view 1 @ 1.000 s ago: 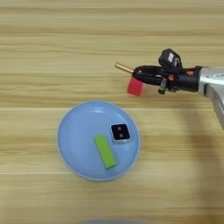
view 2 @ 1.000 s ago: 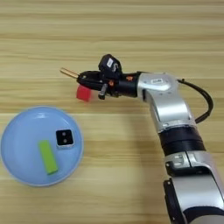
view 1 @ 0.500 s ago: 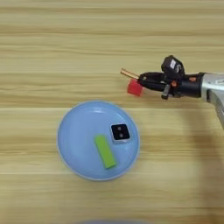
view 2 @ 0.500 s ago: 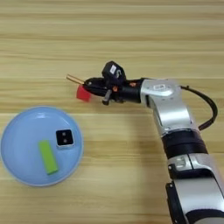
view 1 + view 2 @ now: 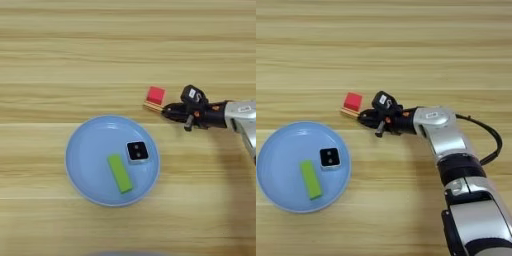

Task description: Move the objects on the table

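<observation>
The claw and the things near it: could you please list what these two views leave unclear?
- Claw: whether it is open or shut; its dark tips merge in both views.
- Tan rod: mostly hidden in both views by the red cube and the claw; only a short end shows.
- Forearm: cut off by the right edge in the left eye view.

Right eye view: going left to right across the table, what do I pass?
Light-blue plate, with the lime-green bar and then the silver cube with the two-dot face on it → red cube → pincer → silver forearm.
</observation>
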